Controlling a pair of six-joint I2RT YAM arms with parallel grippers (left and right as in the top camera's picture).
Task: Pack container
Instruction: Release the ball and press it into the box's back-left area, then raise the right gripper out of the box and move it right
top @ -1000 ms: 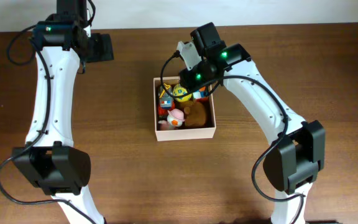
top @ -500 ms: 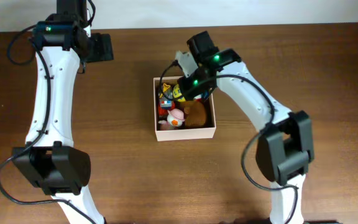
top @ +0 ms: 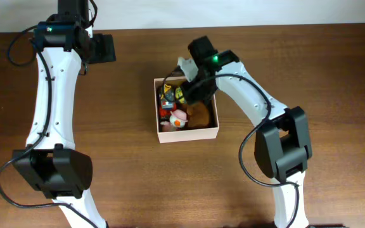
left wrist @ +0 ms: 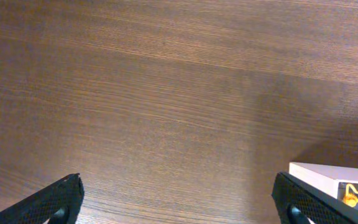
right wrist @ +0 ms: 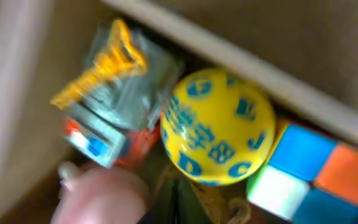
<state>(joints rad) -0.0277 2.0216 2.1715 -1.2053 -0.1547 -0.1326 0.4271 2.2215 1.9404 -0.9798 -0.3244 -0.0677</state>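
The container (top: 189, 133), a square white-walled box, sits mid-table with several small toys in it. My right gripper (top: 192, 94) reaches down into its far side, over the toys. In the right wrist view the right gripper (right wrist: 178, 206) is shut, its two dark fingers pressed together with nothing between them. It points at a brown toy just below a yellow ball with blue letters (right wrist: 219, 127). A coloured cube (right wrist: 309, 171), a clear packet with a yellow piece (right wrist: 114, 93) and a pink toy (right wrist: 101, 196) surround them. My left gripper (top: 100, 48) hangs open over bare wood at the far left.
The left wrist view shows wood grain between my open left fingers (left wrist: 58, 199), with a corner of the container (left wrist: 328, 174) at the lower right. The container wall (right wrist: 229, 53) runs close behind the ball. The table's far edge meets a white wall (top: 233, 12).
My right gripper has moved down into the container, and the container has shifted slightly to the left. The left arm has not moved.
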